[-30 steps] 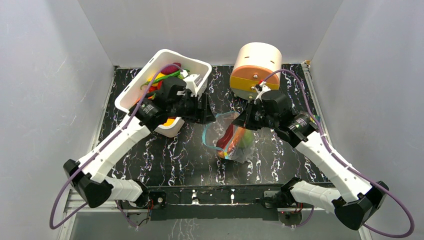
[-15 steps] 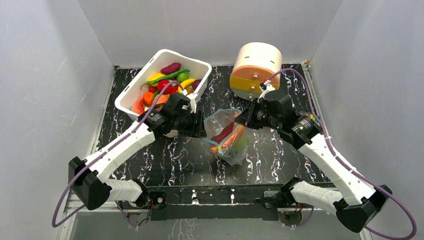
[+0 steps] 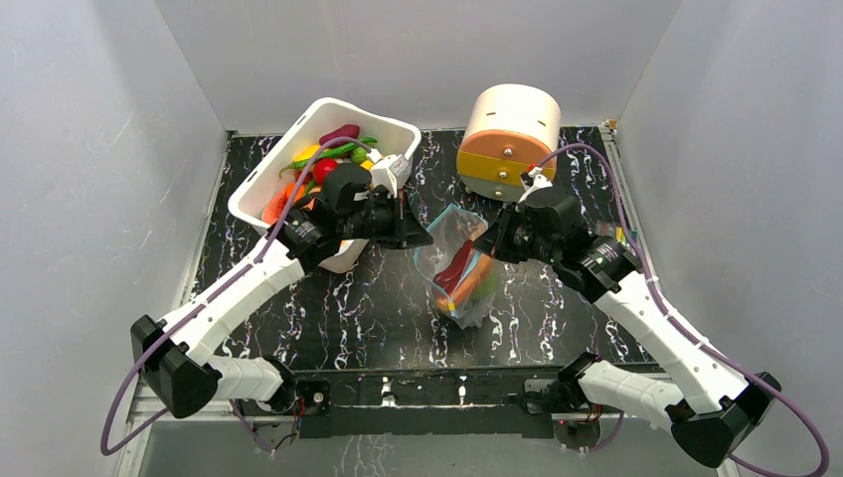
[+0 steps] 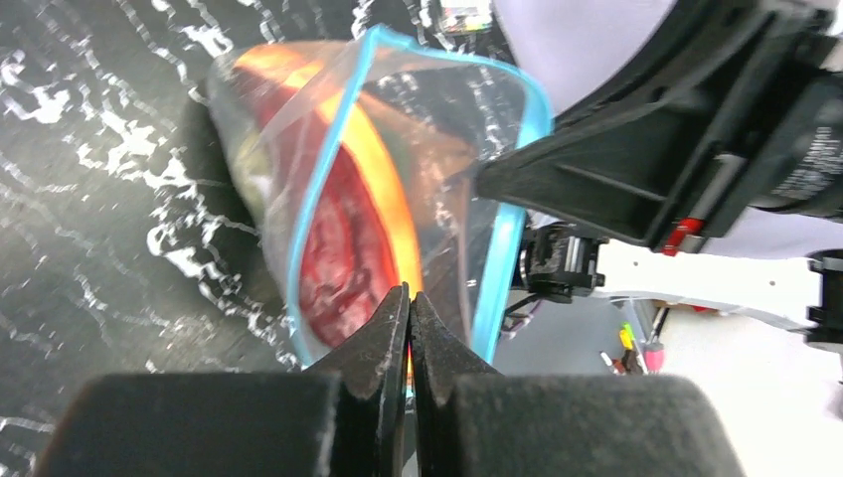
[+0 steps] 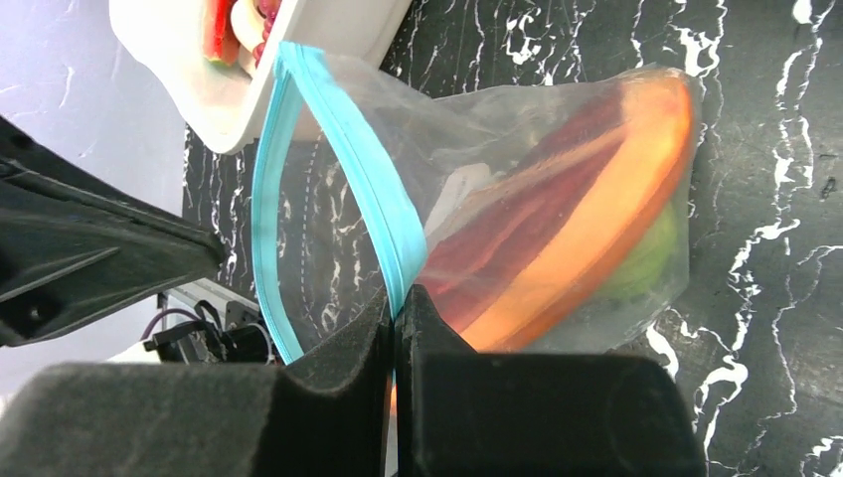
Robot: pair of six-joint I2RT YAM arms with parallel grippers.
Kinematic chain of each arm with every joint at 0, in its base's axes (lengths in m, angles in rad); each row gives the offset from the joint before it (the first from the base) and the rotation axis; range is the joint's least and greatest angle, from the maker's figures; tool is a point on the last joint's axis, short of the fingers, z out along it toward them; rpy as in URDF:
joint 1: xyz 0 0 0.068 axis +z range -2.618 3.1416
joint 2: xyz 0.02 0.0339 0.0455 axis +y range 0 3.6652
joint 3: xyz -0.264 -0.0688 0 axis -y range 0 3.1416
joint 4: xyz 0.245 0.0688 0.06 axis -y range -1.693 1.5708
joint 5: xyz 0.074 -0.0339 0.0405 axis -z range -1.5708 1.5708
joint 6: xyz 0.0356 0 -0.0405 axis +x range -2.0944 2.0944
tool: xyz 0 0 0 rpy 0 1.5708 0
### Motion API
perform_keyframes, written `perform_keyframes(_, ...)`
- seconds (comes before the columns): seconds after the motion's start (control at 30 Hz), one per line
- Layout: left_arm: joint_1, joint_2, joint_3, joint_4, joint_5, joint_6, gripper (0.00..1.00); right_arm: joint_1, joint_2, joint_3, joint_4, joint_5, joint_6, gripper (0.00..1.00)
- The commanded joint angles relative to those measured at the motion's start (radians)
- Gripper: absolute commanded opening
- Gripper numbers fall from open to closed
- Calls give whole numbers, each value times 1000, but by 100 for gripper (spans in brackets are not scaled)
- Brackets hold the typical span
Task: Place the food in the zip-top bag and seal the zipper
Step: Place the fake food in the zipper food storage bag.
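The black marbled desk (image 3: 328,308) carries one cream-and-orange drum (image 3: 512,124), standing behind the right fingers (image 5: 395,298), and one white bin (image 3: 260,194) just behind the left fingers (image 4: 409,303).

Between the two sets of fingers hangs the single zip-top bag (image 3: 457,263), its mouth up at fingertip height and its loaded bottom sagging to the desk below them. It is thin, clear, crinkly film, so it will likely fold and slide wherever it is not pinched. The load is light, but it looks enough to pull the pouch down and tilt it. The firmer mouth edge is the sensible place to hold it, not the slack wall.

The food sits in two places. Three pieces show through the film below the fingertips: one long red, one orange, one green. More are heaped in the bin, too crowded to count.

The one zipper (image 5: 343,129) is a blue-teal strip that gapes in a loop between the two arms, so it is unsealed.

The right fingers are pressed together on that strip. The left fingers are also closed, but just clear of the bag's mouth.
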Motion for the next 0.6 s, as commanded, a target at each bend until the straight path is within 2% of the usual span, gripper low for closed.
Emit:
perform_keyframes(0.0,-3,-20,-37,168,109,-60,0,4,-29,58,-2,100,-46,0)
perform_keyframes(0.13,-4,33,5,132,114,-41,0,4,-29,151,-50,158,-95,0)
perform_keyframes(0.17,-5,36,11,122,107,-35,3,4,-29,166,-60,159,-99,0)
perform_keyframes(0.33,-4,34,54,46,43,21,49,3,-46,178,-79,158,-91,0)
perform_keyframes(0.4,-5,29,76,-1,-1,57,59,4,-56,160,-73,162,-86,0)
perform_keyframes(0.57,-5,3,82,-52,-117,161,73,3,-58,94,-62,173,-95,0)
